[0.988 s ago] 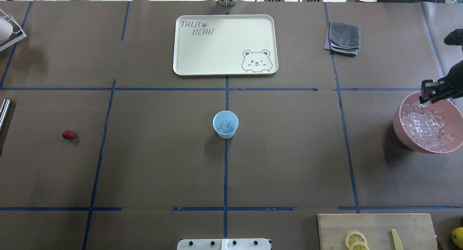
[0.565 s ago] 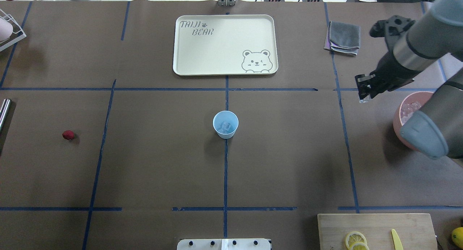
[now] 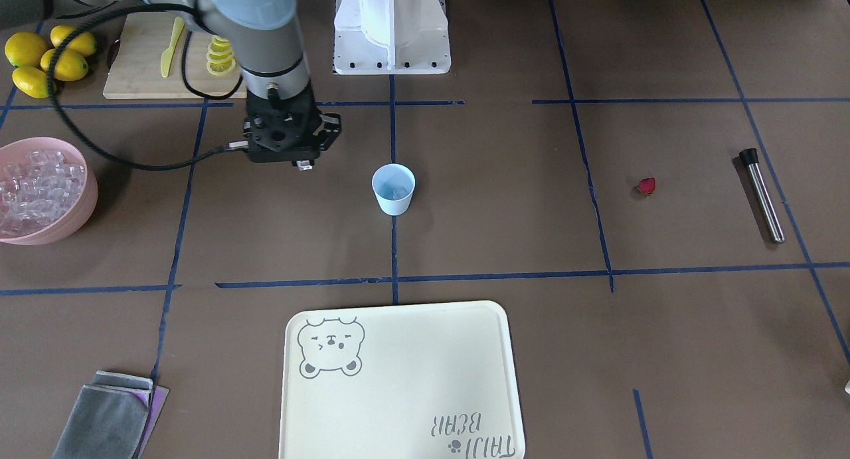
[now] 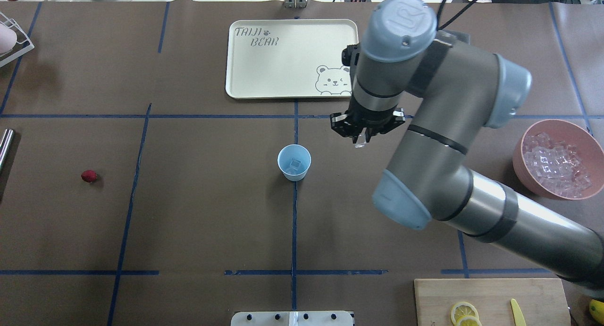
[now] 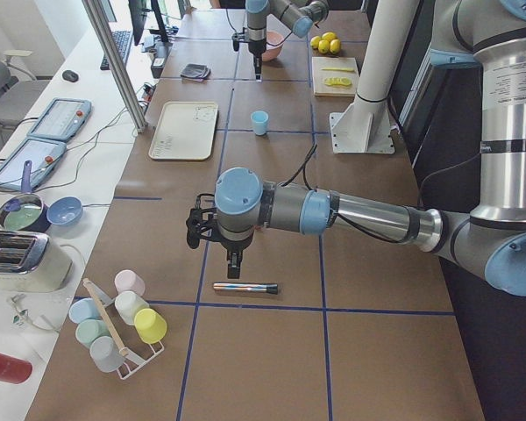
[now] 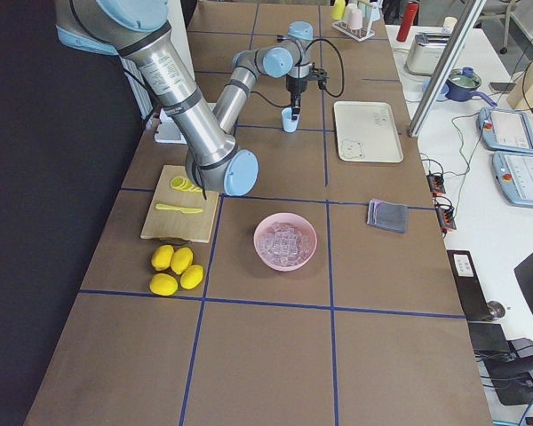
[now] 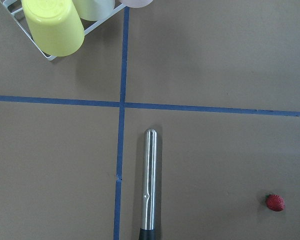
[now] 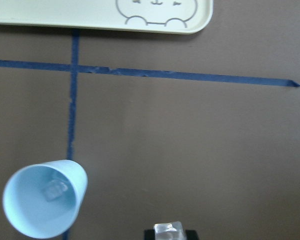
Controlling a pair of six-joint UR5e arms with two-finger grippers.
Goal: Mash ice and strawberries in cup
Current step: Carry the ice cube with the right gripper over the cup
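The pale blue cup stands upright at the table's middle, with a clear ice cube lying inside it. My right gripper hangs to the right of the cup and a little farther back, shut on another ice cube. In the right wrist view the cup lies low on the left. The small red strawberry rests on the table far to the left, also in the left wrist view. My left gripper shows only in the exterior left view, above a steel muddler; whether it is open or shut I cannot tell.
A pink bowl full of ice sits at the right edge. The steel muddler lies beyond the strawberry. A cream tray is behind the cup. A cutting board with lemon slices, whole lemons, a grey cloth and a cup rack stand around.
My right arm has swung left from over the pink bowl to a spot near the cup, carrying an ice cube. Cup and strawberry have not moved.
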